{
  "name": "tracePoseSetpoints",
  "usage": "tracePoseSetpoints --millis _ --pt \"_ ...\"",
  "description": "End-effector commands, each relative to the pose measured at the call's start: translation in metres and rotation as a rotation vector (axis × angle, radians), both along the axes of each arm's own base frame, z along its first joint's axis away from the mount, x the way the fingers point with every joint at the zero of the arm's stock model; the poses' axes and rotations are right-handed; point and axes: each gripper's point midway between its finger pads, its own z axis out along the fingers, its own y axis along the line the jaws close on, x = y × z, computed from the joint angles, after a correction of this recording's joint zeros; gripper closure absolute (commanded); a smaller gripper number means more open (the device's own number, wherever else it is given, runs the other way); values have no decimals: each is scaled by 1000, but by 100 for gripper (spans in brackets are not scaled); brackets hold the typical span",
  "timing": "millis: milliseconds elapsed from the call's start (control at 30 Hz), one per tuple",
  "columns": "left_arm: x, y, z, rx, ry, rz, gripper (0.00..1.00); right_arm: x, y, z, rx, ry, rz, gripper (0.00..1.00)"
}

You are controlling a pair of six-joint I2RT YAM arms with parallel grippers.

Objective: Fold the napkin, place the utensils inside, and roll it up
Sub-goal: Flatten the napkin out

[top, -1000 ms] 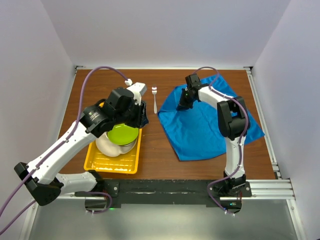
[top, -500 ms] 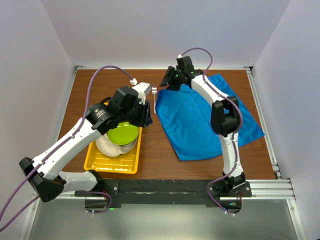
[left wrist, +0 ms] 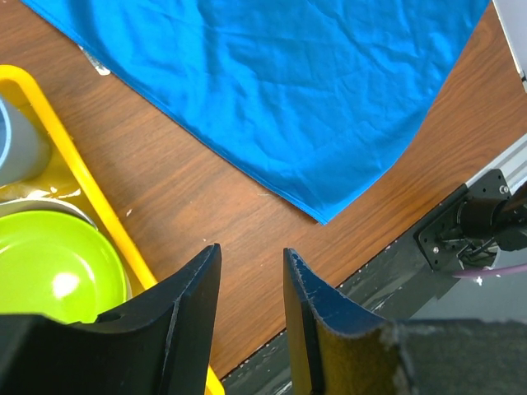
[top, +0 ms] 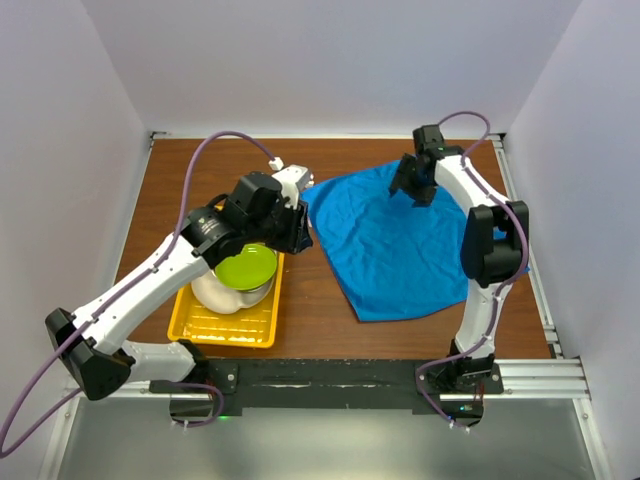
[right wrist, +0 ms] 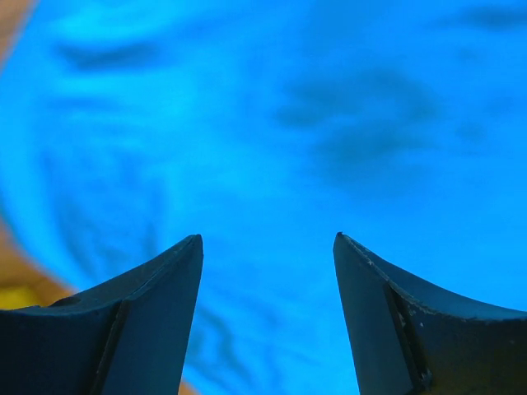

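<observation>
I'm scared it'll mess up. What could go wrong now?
Only a silvery tip, likely the fork, peeks from under the napkin, so folding might bury it or drag it along. The left gripper hangs close to the yellow tray and could bump it.

Bright blue napkin (top: 400, 250) below the black right claw (right wrist: 268, 239); yellow tray (top: 215, 325) and lime-green bowl (top: 245, 268) by the left claw (left wrist: 251, 249); brown table (top: 200, 170).

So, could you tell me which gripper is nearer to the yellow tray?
Left. The left gripper hangs by the far right corner of the yellow tray; the right gripper is well off to its right, above the blue napkin.
</observation>
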Motion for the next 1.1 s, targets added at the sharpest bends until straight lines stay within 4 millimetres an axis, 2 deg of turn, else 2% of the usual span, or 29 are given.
tracePoseSetpoints --millis 0,100,233,467,567,600,667,700,800,867,933,1033,1067 --pt "4 -13 3 -42 -25 -54 59 -14 -40 -12 -211 36 11 32" --pt "5 -18 1 -44 -4 -65 60 -19 -60 -30 -285 94 3 34" --pt "7 -18 -1 -26 8 -60 60 -23 -84 -41 -374 111 -24 35" --pt "16 -26 1 -29 16 -48 60 -43 -122 -67 -519 212 -92 35" --pt "20 -31 0 -32 23 -46 60 -55 -136 -81 -490 259 -154 35" --pt "21 -32 -2 -31 25 -47 60 -60 -147 -85 -468 279 -192 35" --pt "21 -33 -4 -31 30 -46 60 -71 -154 -93 -434 313 -232 35" --pt "21 -33 -4 -33 30 -48 60 -76 -164 -96 -413 326 -264 35" --pt "21 -35 -5 -44 30 -51 60 -80 -168 -100 -338 331 -292 35" --pt "20 -37 -4 -53 31 -60 60 -66 -161 -94 -287 285 -243 34" --pt "19 -39 -2 -63 27 -70 60 -55 -156 -80 -272 252 -207 32" --pt "17 -40 3 -76 21 -88 60 -49 -150 -31 -318 190 -176 27" --pt "14 -38 5 -84 16 -93 60 -57 -147 -20 -327 202 -170 23"
